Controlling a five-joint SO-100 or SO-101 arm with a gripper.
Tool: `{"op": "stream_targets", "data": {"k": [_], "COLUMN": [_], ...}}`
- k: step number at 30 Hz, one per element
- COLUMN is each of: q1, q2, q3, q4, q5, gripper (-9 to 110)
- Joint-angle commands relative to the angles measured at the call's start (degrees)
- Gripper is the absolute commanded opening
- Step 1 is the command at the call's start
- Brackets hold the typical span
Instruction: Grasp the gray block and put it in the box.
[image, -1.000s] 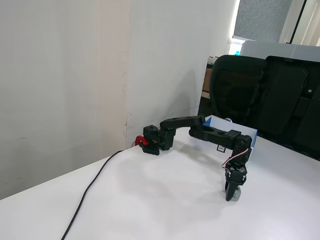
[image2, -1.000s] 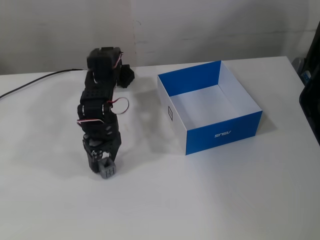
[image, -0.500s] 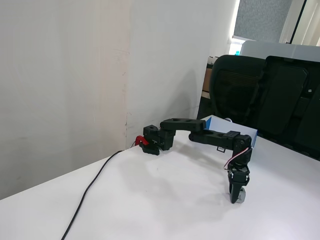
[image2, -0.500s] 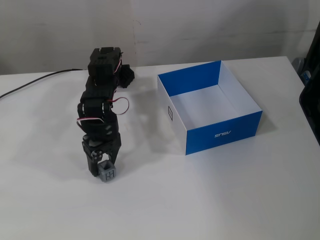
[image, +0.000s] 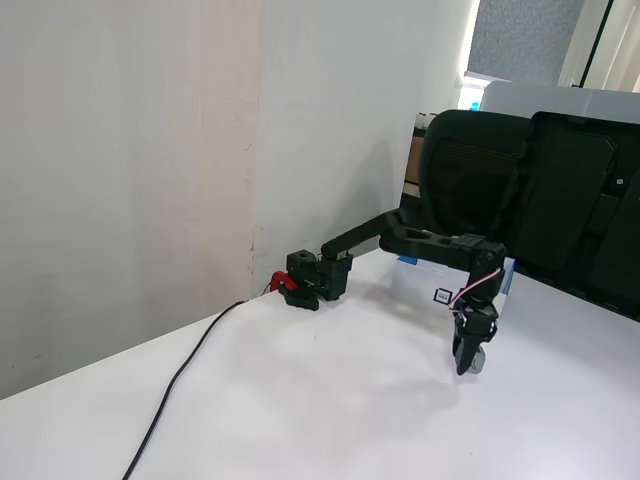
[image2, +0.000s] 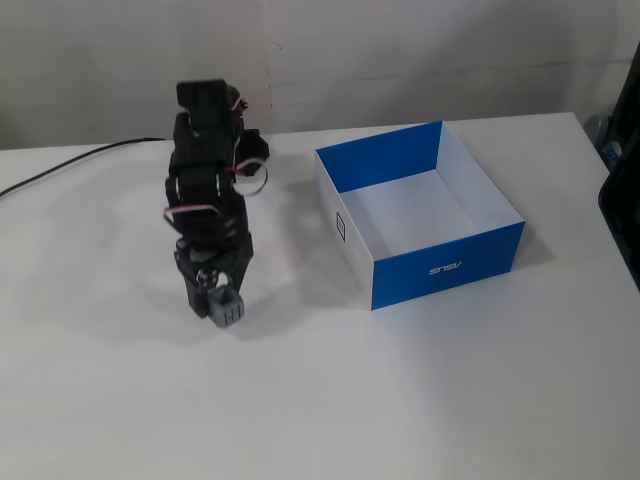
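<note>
Jaws closed on the gray block (image2: 227, 310), seemingly just above the table (image2: 420, 400).

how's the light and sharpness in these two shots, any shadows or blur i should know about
In a fixed view from the side, bright window light at top right, the wall is dim, and the gripper with the gray block looks small, dark and soft. In a fixed view from above, light is even, with only soft shadows on the table beside the arm and the box; the block is sharper there.
</note>
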Motion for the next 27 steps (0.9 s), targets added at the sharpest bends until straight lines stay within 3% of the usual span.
{"op": "stream_targets", "data": {"k": [1, 27], "q1": [1.05, 15.47], "q2": [14.94, 41.40], "q3": [4.57, 31.55], "q4": [2.46, 2.37], "q5": [-1.23, -9.40], "gripper": [0, 0]}}
